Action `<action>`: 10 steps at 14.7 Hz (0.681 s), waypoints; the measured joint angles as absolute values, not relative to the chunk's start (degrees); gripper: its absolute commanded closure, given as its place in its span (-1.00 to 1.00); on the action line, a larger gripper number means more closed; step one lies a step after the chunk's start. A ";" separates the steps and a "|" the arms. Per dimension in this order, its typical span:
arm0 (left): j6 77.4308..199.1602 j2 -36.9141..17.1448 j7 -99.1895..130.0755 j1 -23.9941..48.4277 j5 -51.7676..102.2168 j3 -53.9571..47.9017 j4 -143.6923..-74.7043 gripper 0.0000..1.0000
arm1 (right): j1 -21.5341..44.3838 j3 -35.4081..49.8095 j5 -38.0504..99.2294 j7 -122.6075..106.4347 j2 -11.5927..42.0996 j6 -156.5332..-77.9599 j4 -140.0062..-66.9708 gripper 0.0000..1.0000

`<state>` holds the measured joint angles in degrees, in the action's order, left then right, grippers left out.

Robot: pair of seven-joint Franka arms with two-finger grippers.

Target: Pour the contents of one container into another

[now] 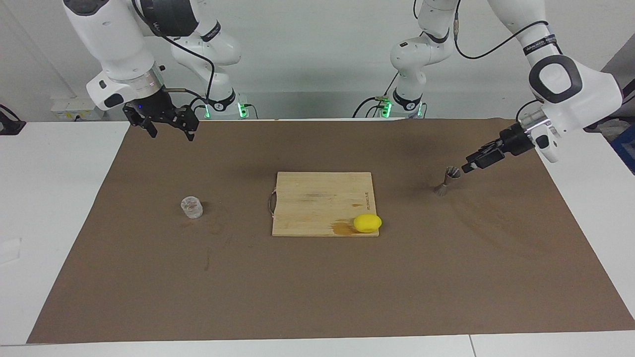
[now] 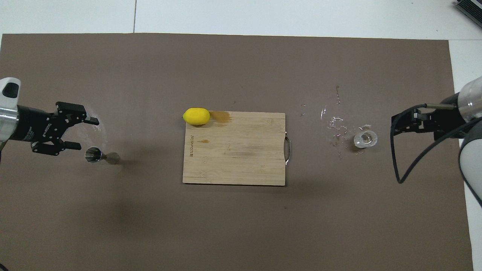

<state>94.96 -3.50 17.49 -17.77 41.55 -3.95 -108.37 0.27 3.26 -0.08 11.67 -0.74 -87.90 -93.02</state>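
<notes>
The short clear glass cup point(image 1: 191, 208) point(image 2: 365, 139) stands on the brown mat toward the right arm's end. A metal hourglass jigger point(image 1: 446, 181) point(image 2: 98, 156) stands upright toward the left arm's end. My left gripper point(image 1: 469, 167) point(image 2: 83, 133) hovers open well above the jigger's top rim, on the side toward the table's end. Its fingers are not around the jigger. My right gripper point(image 1: 171, 135) point(image 2: 393, 125) waits open, raised over the mat well apart from the glass, with nothing between its fingers.
A wooden cutting board point(image 1: 317, 198) point(image 2: 233, 158) lies mid-table, a yellow lemon point(image 1: 367, 223) point(image 2: 196, 116) on its corner beside a wet stain. Small water splashes point(image 2: 335, 126) mark the mat beside the glass. The brown mat point(image 1: 317, 287) covers the table.
</notes>
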 measured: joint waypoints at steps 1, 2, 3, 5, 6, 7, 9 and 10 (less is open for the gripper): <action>92.74 -3.96 17.49 -19.19 43.37 -3.86 -107.86 -1.00 | 0.27 3.26 -0.08 11.67 -0.74 -87.90 -93.02 -1.00; 91.06 -4.70 17.49 -20.68 44.78 -3.78 -107.55 -1.00 | 0.27 3.26 -0.08 11.67 -0.74 -87.90 -93.02 -1.00; 89.53 -5.77 17.49 -22.26 46.09 -3.72 -107.36 -1.00 | 0.27 3.26 -0.08 11.67 -0.74 -87.90 -93.02 -1.00; 85.98 -8.39 17.23 -25.21 48.96 -3.64 -106.58 -1.00 | 0.27 3.26 -0.08 11.67 -0.74 -87.90 -93.02 -1.00; 84.41 -9.69 17.14 -26.32 50.21 -3.60 -106.21 -1.00 | 0.27 3.26 -0.08 11.67 -0.74 -87.90 -93.02 -1.00; 83.35 -10.91 17.11 -27.24 51.12 -3.57 -106.04 -1.00 | 0.27 3.26 -0.08 11.67 -0.74 -87.90 -93.02 -1.00; 82.04 -13.26 17.09 -28.64 52.05 -3.55 -106.04 -1.00 | 0.27 3.26 -0.08 11.67 -0.74 -87.90 -93.02 -1.00; 81.65 -14.35 17.07 -29.11 52.24 -3.56 -106.05 -1.00 | 0.27 3.26 -0.08 11.67 -0.74 -87.90 -93.02 -1.00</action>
<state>81.65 -14.35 17.07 -29.11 52.24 -3.56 -106.05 0.27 3.26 -0.08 11.67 -0.74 -87.90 -93.02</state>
